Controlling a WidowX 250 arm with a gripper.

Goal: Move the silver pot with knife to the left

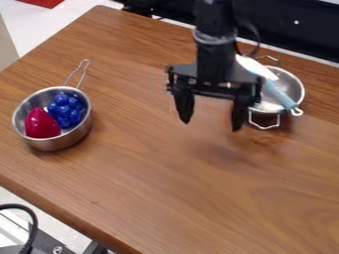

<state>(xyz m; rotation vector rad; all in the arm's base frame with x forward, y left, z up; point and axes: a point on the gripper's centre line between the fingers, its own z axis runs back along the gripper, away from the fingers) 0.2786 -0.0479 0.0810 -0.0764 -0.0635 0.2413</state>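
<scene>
Black cable point(33, 224) looped in the lower left of the frame, beyond the edge of the wooden table point(152, 183), apparently with no part in the job. Farther in, at the left of the frame, a metal pan point(59, 143). Holds a red toy point(41, 124) and a blue toy point(66, 108) within its round wall, handy for keeping both from rolling.

At the upper right of the frame, the silver pot point(290, 82), upright on the table. Bears the knife point(280, 95) aslant across its bowl, butt out past the rim, probably for want of room to lie flat. Calls for a level carry, or risks losing it.

At the upper centre, the gripper point(212, 118), released: fingers wide apart, nothing between. Points downward, partly in front of the pot; cannot tell how high. Seems ready for a rim or wire handle, after a shift rightward. Then needs a stop short of the pan.
</scene>
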